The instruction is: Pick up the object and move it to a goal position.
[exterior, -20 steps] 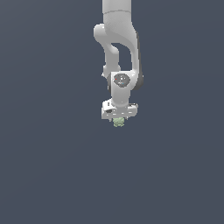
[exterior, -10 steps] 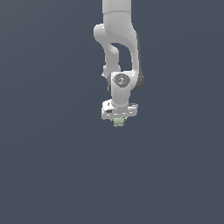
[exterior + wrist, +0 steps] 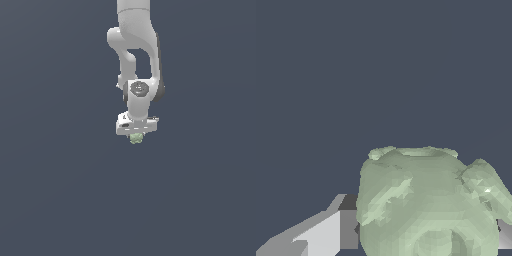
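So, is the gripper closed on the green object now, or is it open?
Shut on it. In the wrist view the object sits between the two fingers, touching them; in the exterior view it hangs under the gripper.

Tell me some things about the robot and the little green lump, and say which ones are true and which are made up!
1. The lump is pale green and bumpy. True.
2. The lump sits right under the white pincer, between its fingers. True.
3. The lump is wider than the pincer. False: it is narrower than the pincer's white body.
4. The arm reaches in from the bottom of the exterior view. False: it comes down from the top.
5. A red ball lies next to the lump. False: only plain dark grey shows around it.
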### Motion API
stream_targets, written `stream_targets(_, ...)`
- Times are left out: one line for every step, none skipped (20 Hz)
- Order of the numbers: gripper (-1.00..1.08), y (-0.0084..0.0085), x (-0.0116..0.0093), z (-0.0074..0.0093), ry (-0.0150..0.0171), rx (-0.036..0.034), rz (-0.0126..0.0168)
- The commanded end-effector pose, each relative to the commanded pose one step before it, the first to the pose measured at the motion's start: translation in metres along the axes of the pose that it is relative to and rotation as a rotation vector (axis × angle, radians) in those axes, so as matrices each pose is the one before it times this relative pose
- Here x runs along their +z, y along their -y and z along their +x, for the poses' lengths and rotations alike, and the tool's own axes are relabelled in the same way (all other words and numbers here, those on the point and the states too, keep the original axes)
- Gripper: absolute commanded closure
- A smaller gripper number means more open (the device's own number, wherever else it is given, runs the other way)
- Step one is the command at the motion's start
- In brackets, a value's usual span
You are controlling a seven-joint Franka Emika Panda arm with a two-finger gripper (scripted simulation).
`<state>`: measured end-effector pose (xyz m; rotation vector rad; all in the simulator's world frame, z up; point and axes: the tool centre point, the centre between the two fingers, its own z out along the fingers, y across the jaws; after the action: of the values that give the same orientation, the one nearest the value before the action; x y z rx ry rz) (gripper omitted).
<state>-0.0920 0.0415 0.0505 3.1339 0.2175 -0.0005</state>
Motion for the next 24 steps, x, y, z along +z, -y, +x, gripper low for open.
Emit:
stream_targets(1.08,0.00159,-0.00889,-0.00071,-0.00097,-0.00021,-0.00007)
stream_targets(1.08,0.0008,-0.0045,-0.00054,0.0,0.0,0.0)
stream_targets(1.08,0.00089,-0.005,-0.0006,0.0,0.0,0.0)
stream_targets(1.08,0.00098,-0.0055,-0.00066,0.0,0.0,0.0)
stream_targets(1.08,0.00107,-0.00601,-0.00071,0.0,0.0,0.0)
stream_targets(1.08,0.00117,-0.00653,-0.00077,0.0,0.0,0.0)
stream_targets(1.08,0.00126,-0.00706,-0.00083,0.0,0.0,0.0)
stream_targets(1.08,0.00161,-0.00749,-0.00086,0.00017,-0.00039,-0.00054)
stream_targets(1.08,0.00144,-0.00805,-0.00093,0.0,0.0,0.0)
stream_targets(1.08,0.00152,-0.00851,-0.00098,0.0,0.0,0.0)
stream_targets(1.08,0.00161,-0.00896,-0.00102,0.0,0.0,0.0)
stream_targets(1.08,0.00169,-0.00938,-0.00106,0.0,0.0,0.0)
stream_targets(1.08,0.00176,-0.0098,-0.0011,0.0,0.0,0.0)
stream_targets(1.08,0.00184,-0.01021,-0.00113,0.0,0.0,0.0)
stream_targets(1.08,0.00191,-0.01061,-0.00116,0.0,0.0,0.0)
stream_targets(1.08,0.00196,-0.01084,-0.00118,0.0,0.0,0.0)
stream_targets(1.08,0.00193,-0.01072,-0.00115,0.0,0.0,0.0)
stream_targets(1.08,0.00191,-0.01059,-0.00112,0.0,0.0,0.0)
stream_targets(1.08,0.00217,-0.01035,-0.00104,0.00025,-0.00062,0.00017)
stream_targets(1.08,0.00187,-0.01038,-0.00107,0.0,0.0,0.0)
stream_targets(1.08,0.00186,-0.0103,-0.00105,0.0,0.0,0.0)
stream_targets(1.08,0.00185,-0.01024,-0.00103,0.0,0.0,0.0)
stream_targets(1.08,0.00183,-0.01018,-0.00101,0.0,0.0,0.0)
stream_targets(1.08,0.00182,-0.01013,-0.00099,0.0,0.0,0.0)
